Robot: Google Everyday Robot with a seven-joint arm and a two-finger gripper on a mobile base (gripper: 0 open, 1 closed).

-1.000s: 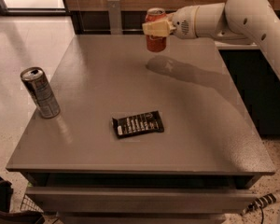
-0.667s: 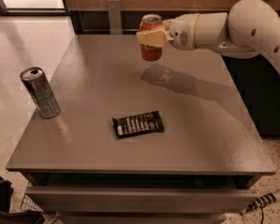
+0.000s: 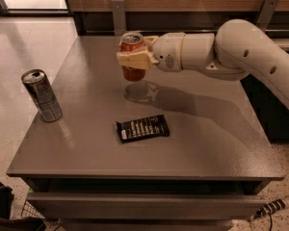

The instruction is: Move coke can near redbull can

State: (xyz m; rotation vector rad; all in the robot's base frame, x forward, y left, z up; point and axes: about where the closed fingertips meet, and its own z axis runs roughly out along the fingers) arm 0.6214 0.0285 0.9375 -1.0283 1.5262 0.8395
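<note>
The coke can point(image 3: 133, 44), red with a silver top, is held upright in the air above the middle back of the grey table point(image 3: 216, 134). My gripper point(image 3: 134, 58) is shut on it, its cream fingers point(image 3: 130, 59) wrapped across the can's middle, with the white arm reaching in from the right. The can's shadow lies on the tabletop just below it. The redbull can point(image 3: 42, 96), tall, slim and silver-grey, stands upright near the table's left edge, well to the left and nearer the front than the coke can.
A dark flat snack bar wrapper point(image 3: 142, 128) lies on the table in front of the held can, between the centre and the front edge. A wooden wall with metal brackets point(image 3: 118, 14) runs behind the table. Floor lies to the left.
My gripper has carried the coke can leftward and toward the front, from the table's back right toward its middle. The redbull can and the wrapper have not moved.
</note>
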